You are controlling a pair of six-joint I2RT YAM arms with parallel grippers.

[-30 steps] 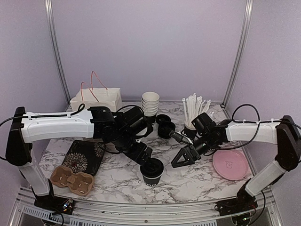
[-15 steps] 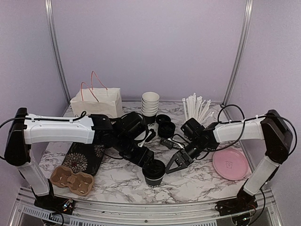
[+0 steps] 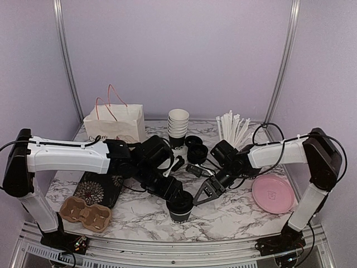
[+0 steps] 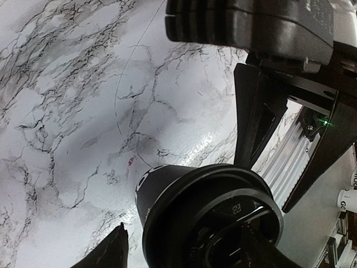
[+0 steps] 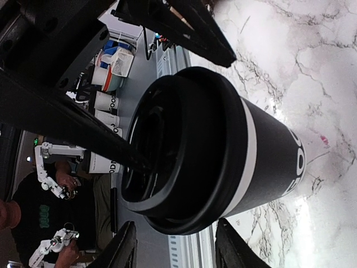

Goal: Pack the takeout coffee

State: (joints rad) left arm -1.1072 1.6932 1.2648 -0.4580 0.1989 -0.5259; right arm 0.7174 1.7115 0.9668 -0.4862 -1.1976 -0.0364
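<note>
One takeout coffee [image 3: 180, 210], a black paper cup with white lettering and a black lid, stands on the marble near the front middle. My left gripper [image 3: 174, 196] reaches it from the upper left. In the left wrist view the cup [image 4: 167, 192] sits between the left gripper's [image 4: 187, 237] jaws, with a strip of marble showing between one fingertip [image 4: 114, 251] and the cup wall. My right gripper [image 3: 202, 194] comes in from the right. In its wrist view the right gripper [image 5: 175, 226] is open and straddles the lower edge of the cup's lid [image 5: 184, 151].
A white paper bag [image 3: 114, 121] stands at the back left, a stack of white-lined cups [image 3: 178, 125] and a cup of white straws [image 3: 231, 131] behind. Spare black lids [image 3: 195, 149] lie mid-table. A cardboard cup carrier [image 3: 85, 213] and floral tray [image 3: 100, 185] sit front left, a pink plate [image 3: 273, 194] right.
Both arms have closed in on the cup, the right gripper sliding left and lower toward it. Both sets of jaws have narrowed around it.
</note>
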